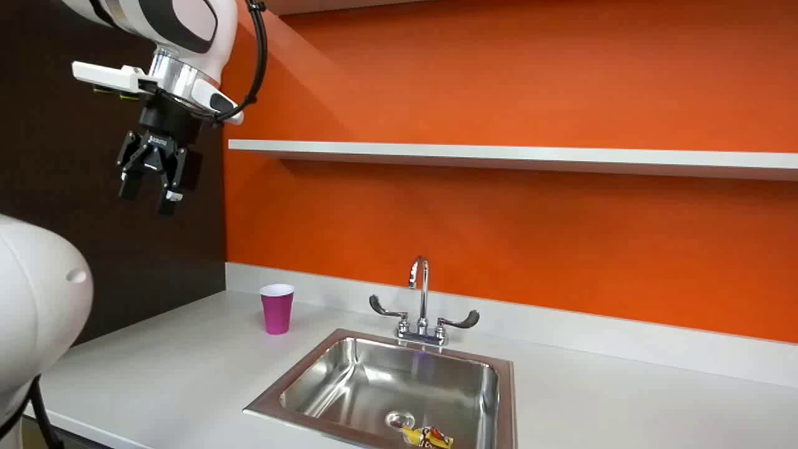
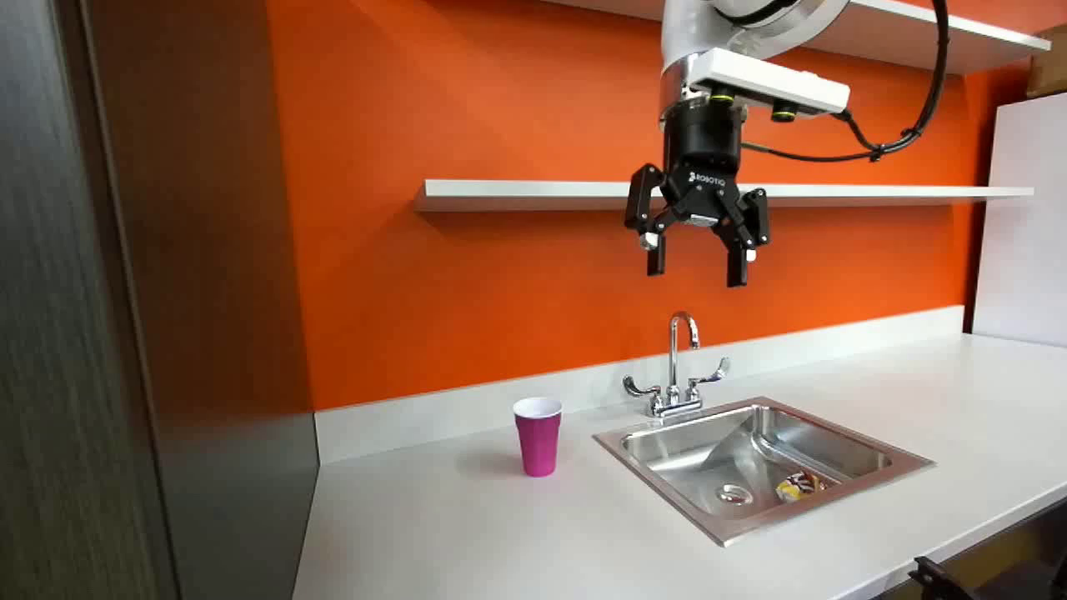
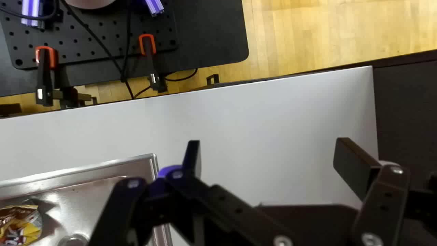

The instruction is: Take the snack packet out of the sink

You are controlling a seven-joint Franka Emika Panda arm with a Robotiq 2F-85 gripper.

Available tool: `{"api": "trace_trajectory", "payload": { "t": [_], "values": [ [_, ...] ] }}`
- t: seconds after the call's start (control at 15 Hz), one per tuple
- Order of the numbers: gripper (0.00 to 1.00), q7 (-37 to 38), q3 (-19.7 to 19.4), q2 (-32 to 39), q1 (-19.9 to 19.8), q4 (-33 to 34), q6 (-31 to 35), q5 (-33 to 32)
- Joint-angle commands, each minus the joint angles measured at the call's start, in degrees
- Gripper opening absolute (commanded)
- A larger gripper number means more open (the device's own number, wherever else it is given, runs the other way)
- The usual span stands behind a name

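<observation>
Snack packet [image 2: 798, 486], yellow with red-brown marks, lying in the sink [image 2: 667, 487] near the drain [image 2: 734, 495], well below the claw [image 2: 697, 271] and off to its side. The claw, from where I stand, hangs pointing down, fingers [image 2: 737, 268] wide apart with air between them. Lower than the claw: the faucet [image 2: 673, 358], at the sink's back rim, and the pink cup [image 2: 539, 446], upright on the white counter [image 2: 417, 533]. Behind the claw in an exterior view: white shelf [image 2: 533, 190], orange wall [image 2: 500, 317].

Opens from above into the sink [image 2: 725, 532], lower right in an exterior view; is bounded by the faucet [image 2: 673, 367] right of centre, pink cup [image 2: 539, 443] at lower centre, lower shelf [image 2: 834, 192] across the upper half.
</observation>
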Motion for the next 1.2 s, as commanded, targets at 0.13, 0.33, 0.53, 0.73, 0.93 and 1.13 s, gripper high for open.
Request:
{"api": "trace_trajectory", "payload": {
  "t": [0.13, 0.33, 0.53, 0.73, 0.93, 1.13],
  "values": [
    [1.0, -0.4, 0.8, 0.3, -1.9, 0.2, -0.5, -0.8],
    [1.0, -1.4, 0.0, -0.1, -3.5, -0.3, -0.9, -4.1],
    [1.0, -4.2, -1.6, -1.2, -4.9, -1.2, -0.9, -8.3],
    [1.0, -7.9, -4.0, -1.4, -6.5, -2.1, 1.2, -12.1],
    [1.0, -12.1, -6.6, -0.3, -7.8, -2.9, 4.2, -15.1],
    [1.0, -15.0, -9.2, 1.5, -9.3, -4.0, 9.1, -17.5]
  ]
}}
